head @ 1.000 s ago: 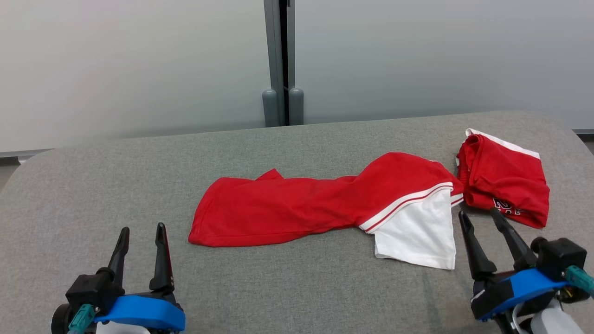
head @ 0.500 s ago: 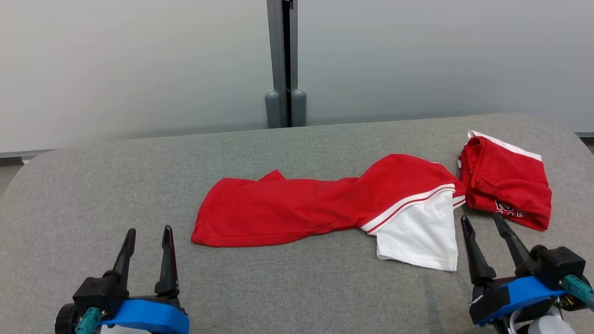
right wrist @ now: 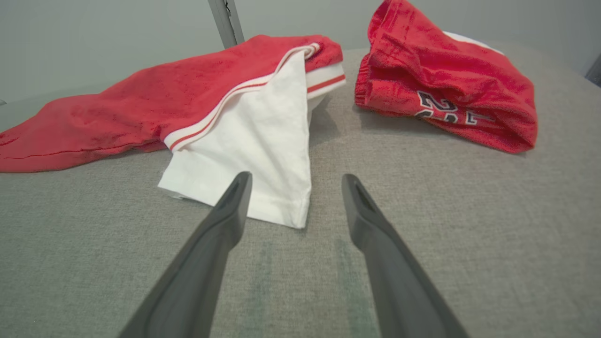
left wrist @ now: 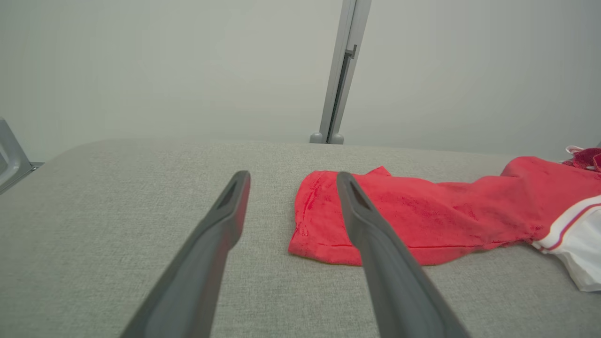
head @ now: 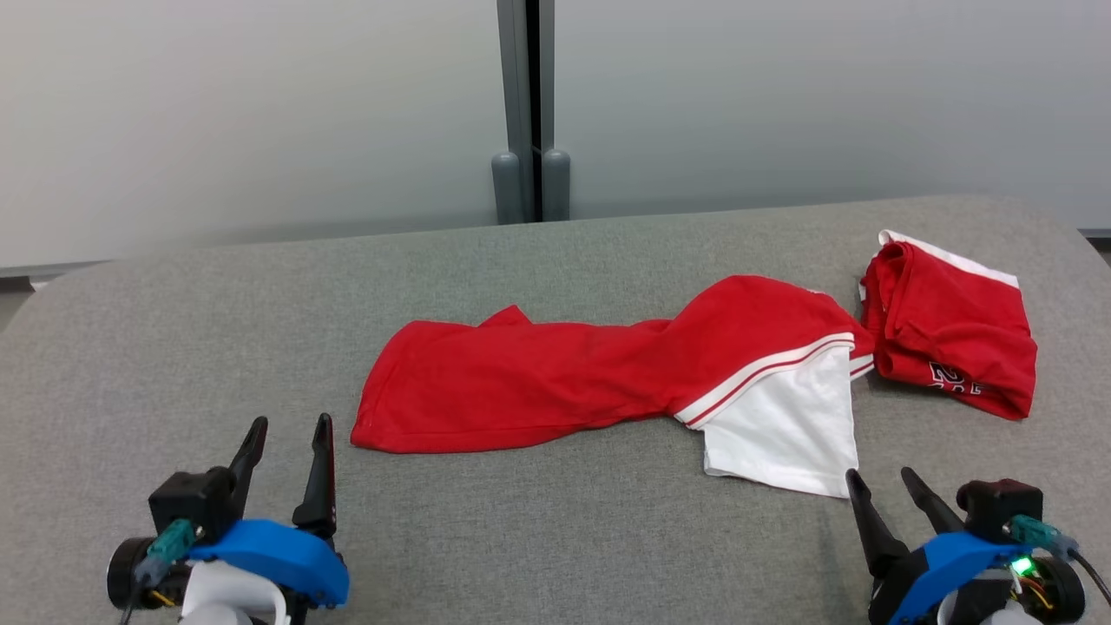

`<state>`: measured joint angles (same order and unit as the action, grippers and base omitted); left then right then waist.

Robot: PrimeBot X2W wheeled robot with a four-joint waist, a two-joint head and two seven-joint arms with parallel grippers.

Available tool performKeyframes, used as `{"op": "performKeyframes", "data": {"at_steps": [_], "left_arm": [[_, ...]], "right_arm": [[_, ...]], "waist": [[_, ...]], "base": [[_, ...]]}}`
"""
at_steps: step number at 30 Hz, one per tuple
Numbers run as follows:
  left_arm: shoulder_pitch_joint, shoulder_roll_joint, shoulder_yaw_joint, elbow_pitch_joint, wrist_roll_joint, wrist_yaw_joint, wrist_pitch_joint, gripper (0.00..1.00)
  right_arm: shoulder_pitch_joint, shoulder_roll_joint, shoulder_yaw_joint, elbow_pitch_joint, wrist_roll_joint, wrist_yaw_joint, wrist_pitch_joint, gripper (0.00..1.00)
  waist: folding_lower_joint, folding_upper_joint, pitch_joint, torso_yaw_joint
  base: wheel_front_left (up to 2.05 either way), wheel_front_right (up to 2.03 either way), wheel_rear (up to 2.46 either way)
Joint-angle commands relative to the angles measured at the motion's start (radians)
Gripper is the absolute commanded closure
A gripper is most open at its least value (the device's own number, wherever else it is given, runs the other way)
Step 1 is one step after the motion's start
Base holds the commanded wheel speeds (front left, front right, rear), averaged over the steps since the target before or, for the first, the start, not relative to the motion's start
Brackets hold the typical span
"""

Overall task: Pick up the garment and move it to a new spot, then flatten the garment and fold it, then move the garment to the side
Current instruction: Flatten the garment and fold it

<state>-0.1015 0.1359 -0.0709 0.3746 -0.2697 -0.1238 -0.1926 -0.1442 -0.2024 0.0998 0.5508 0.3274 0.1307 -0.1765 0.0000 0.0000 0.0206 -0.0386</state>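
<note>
Grey fabric-covered table [head: 174,347], corners rounded. Pale wall panels behind the far edge, joined by a grey post [head: 521,104].

Garment [head: 555,382]: lies across the middle of the table, running left to right. Red body rumpled and twisted, not flat. The right end carries a white panel with red-and-white striped trim, and the panel spreads toward the near edge.

Folded red piece [head: 950,334]: near the far right corner, with dark lettering on its near side and a white strip along its far side. It sits just beside the garment's right end; cannot tell whether the two touch.

Left gripper [head: 291,421]: by the near left corner, jaws released, fingers spread with nothing between them. The tips point toward the garment's left hem and stop short of it.

Right gripper [head: 879,473]: by the near right corner, jaws released and empty. In the right wrist view the white panel's near corner shows between the fingers.
</note>
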Motion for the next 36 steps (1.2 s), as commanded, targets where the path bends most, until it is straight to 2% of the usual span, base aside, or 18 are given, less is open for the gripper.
{"op": "performKeyframes", "data": {"at_steps": [1,6,9,13,16,21,25,36], "left_arm": [[-0.029,0.012,-0.011,0.007,-0.010,-0.004,0.033,0.00],[-0.137,0.078,-0.056,0.041,-0.102,-0.009,0.212,0.00],[-0.208,0.123,-0.109,0.058,-0.221,-0.007,0.327,0.00],[-0.285,0.198,-0.207,0.098,-0.376,-0.007,0.492,0.00],[-0.337,0.254,-0.274,0.128,-0.467,-0.007,0.569,0.00],[-0.392,0.316,-0.377,0.183,-0.610,-0.007,0.702,0.00],[-0.432,0.346,-0.428,0.238,-0.650,-0.007,0.721,0.00],[-0.520,0.360,-0.552,0.345,-0.731,-0.007,0.687,0.00]], "right_arm": [[-0.038,-0.005,0.004,0.020,0.019,0.000,0.024,0.00],[-0.120,-0.003,0.048,0.118,0.064,0.000,0.108,0.00],[-0.169,0.000,0.069,0.175,0.086,0.000,0.144,0.00],[-0.225,0.010,0.116,0.219,0.112,0.000,0.159,0.00],[-0.259,0.012,0.153,0.246,0.133,0.000,0.158,0.00],[-0.304,0.017,0.212,0.288,0.175,0.000,0.162,0.00],[-0.324,0.016,0.264,0.309,0.208,0.000,0.156,0.00],[-0.384,0.014,0.400,0.343,0.315,0.000,0.138,0.00]], "waist": [[0.0000,0.0000,0.012,0.000],[0.0000,0.0000,0.062,-0.009],[0.0000,0.0000,0.083,-0.013],[0.0000,0.0000,0.100,-0.024],[0.0000,0.0000,0.110,-0.039],[0.0000,0.0000,0.121,-0.068],[0.0000,0.0000,0.136,-0.088],[0.0000,0.0000,0.185,-0.119]], "base": [[0.00,0.00,0.00],[0.00,0.00,0.00],[0.00,0.00,0.00],[0.00,0.00,0.00],[0.00,0.00,0.00],[0.00,0.00,0.00],[0.00,0.00,0.00],[0.00,0.00,0.00]]}}
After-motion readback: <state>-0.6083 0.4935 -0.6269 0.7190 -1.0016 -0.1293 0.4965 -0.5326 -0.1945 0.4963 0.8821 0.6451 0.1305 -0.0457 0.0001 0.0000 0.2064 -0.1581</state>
